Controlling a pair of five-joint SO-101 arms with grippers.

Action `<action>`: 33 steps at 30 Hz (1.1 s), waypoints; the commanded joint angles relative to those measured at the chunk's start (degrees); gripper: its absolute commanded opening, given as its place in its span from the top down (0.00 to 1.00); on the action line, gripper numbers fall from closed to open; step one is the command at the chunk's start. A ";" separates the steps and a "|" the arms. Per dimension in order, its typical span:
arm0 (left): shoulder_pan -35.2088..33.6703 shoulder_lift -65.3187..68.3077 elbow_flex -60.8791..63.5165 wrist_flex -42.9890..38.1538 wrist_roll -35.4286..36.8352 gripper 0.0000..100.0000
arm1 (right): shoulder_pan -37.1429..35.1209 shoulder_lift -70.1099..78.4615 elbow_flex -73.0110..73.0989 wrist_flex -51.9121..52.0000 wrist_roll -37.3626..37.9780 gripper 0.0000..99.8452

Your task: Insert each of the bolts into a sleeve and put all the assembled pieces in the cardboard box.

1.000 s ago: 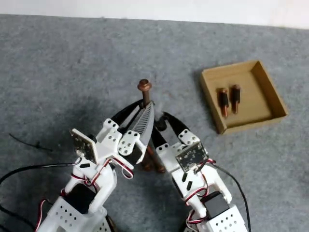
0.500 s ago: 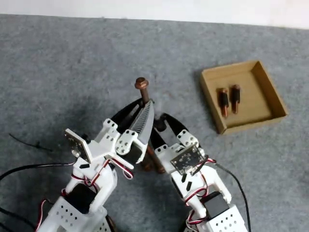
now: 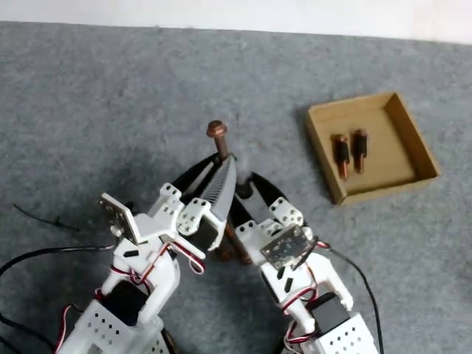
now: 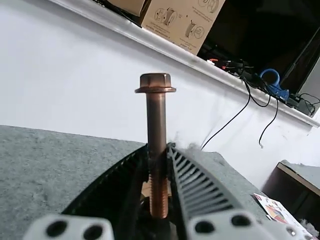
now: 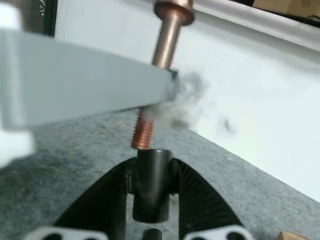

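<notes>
Step, insertion: left pincer (image 4: pixel 159 148) grips copper flanged bolt (image 4: pixel 156 125); right pincer (image 5: pixel 151 165) grips black cylindrical sleeve (image 5: pixel 150 184).
Next, likely: align tip, lower into bore.

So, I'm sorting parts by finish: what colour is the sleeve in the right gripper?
The sleeve is black, clearest in the right wrist view.

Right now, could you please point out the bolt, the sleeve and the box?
bolt (image 4: pixel 156 120): left wrist view, on the smooth shank below the head.
sleeve (image 5: pixel 152 175): right wrist view, on its black side wall.
box (image 3: pixel 391 151): high view, on the bare floor inside.
</notes>
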 commanded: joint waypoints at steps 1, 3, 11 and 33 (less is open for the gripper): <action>-0.22 -0.84 -0.57 -1.32 0.62 0.99 | -1.36 -1.27 7.08 -2.07 3.25 1.00; -0.22 -0.84 -0.57 -1.32 0.88 0.99 | -1.36 -1.27 6.99 -1.98 3.78 1.00; -0.22 -0.84 -0.22 -1.32 0.62 0.99 | -1.01 -1.27 6.99 -1.89 3.69 1.00; -16.22 -0.66 -6.90 28.75 -4.13 0.99 | 7.60 -0.75 6.99 11.38 3.52 1.00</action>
